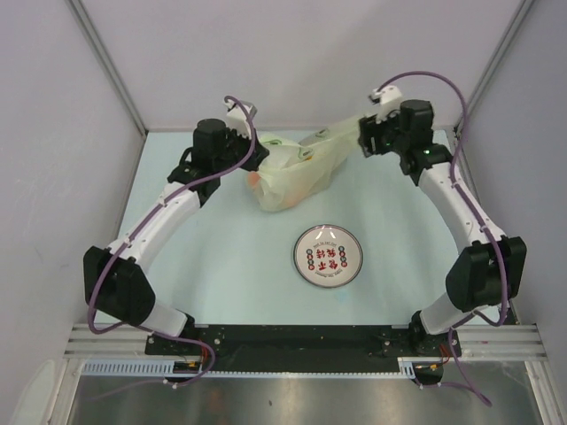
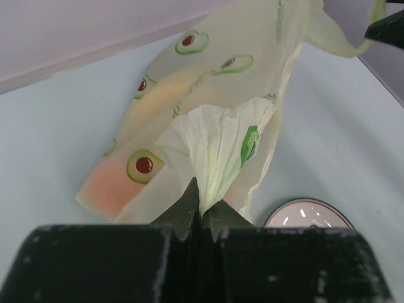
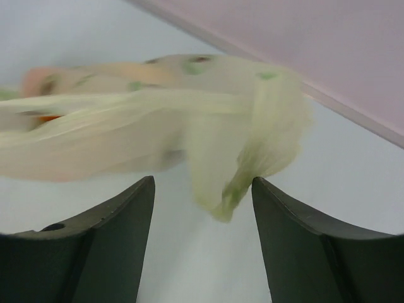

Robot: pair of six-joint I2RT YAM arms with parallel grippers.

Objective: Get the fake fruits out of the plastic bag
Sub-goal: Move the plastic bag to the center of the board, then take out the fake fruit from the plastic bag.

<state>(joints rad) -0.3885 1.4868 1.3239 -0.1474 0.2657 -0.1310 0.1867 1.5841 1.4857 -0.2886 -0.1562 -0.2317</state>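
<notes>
The plastic bag (image 1: 297,173) lay at the far middle of the table (image 1: 221,257), the fake fruits (image 2: 108,186) showing only as orange tints through it. The film looked thin, limp and slippery, so a bunched fold or a handle seemed the best hold. The left gripper (image 2: 201,211) was clamped tight on a fold. The right gripper (image 3: 202,189) stood open around the far-right handle end.
</notes>
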